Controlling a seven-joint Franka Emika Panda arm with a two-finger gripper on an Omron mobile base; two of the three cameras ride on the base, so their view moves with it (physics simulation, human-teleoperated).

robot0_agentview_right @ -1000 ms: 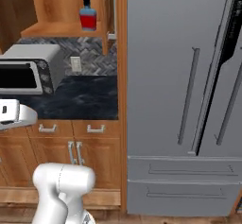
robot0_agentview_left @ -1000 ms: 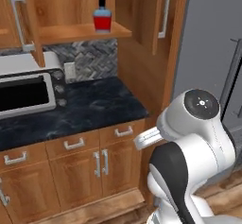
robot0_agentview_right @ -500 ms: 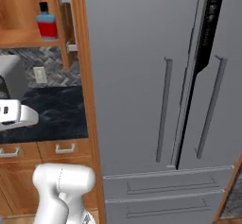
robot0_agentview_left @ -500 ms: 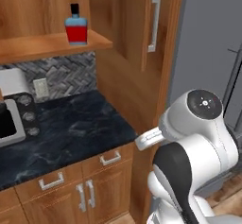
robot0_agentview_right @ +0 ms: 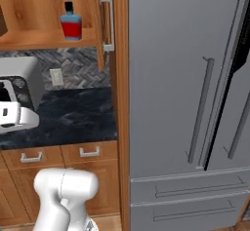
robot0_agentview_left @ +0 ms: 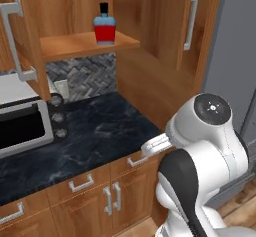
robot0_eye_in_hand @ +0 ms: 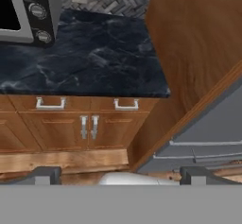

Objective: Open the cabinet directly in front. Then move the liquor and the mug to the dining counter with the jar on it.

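While shelved, liquor beyond fingers

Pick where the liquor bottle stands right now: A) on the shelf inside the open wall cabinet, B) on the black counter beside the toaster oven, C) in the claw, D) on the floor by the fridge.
A: the liquor bottle stands upright on the wooden shelf of the open cabinet, above the black counter.

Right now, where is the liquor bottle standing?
The liquor bottle stands upright on the inner shelf of the open wall cabinet, above the black counter. In the right base view it is at upper left, left of the cabinet door's grey handle.
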